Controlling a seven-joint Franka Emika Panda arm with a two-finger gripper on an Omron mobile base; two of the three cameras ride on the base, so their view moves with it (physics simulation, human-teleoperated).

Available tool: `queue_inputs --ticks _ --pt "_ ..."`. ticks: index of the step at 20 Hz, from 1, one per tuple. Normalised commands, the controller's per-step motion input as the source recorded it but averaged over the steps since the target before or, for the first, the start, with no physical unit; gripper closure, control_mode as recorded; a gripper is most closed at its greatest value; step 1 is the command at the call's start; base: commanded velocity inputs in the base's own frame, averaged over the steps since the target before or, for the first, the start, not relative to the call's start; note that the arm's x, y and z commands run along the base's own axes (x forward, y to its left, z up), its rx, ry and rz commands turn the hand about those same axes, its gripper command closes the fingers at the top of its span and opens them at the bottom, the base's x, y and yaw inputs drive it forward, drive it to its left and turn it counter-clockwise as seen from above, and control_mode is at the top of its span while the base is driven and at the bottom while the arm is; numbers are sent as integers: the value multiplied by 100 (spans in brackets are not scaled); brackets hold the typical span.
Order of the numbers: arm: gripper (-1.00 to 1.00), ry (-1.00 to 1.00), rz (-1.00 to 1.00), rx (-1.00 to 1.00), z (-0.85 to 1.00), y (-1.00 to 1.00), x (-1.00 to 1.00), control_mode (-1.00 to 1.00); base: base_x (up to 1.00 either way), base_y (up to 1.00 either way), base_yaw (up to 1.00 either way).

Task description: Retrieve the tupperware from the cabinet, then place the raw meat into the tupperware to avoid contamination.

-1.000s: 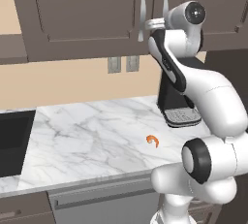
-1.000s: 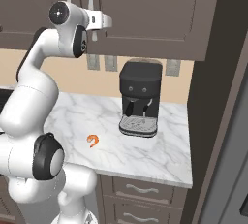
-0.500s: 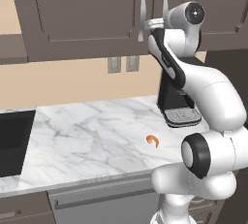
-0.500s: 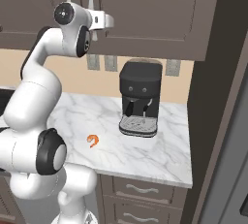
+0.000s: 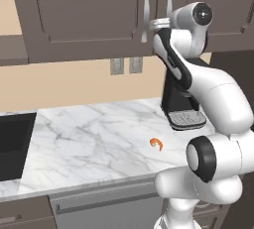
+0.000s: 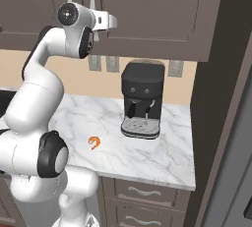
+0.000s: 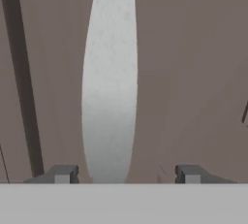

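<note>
In a brown kitchen, our tool (image 7: 121, 173) stands open at the cabinet (image 5: 89, 15), a silver handle (image 7: 109, 82) between its tips, untouched, placed to pull the door. The meat (image 5: 157, 143) waits on the worktop (image 5: 89, 139) near the coffee machine (image 6: 142, 98). The shut doors hide whatever is inside, the tupperware presumably included.

Cabinet (image 5: 89, 15): dark brown, panelled doors closed, vertical silver bar handles. Raw meat (image 5: 157, 143): small orange curl lying on marble counter, at 7 o'clock from coffee machine.
</note>
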Motion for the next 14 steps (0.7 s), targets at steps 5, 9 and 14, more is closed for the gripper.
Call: queue_inputs --ticks 5,9,14 --pt "100 0 0 0 -10 1 5 -100 0 0 0" --pt "100 0 0 0 -12 0 -9 -100 0 0 0" --pt "100 0 0 1 -9 -14 -34 -100 0 0 0"
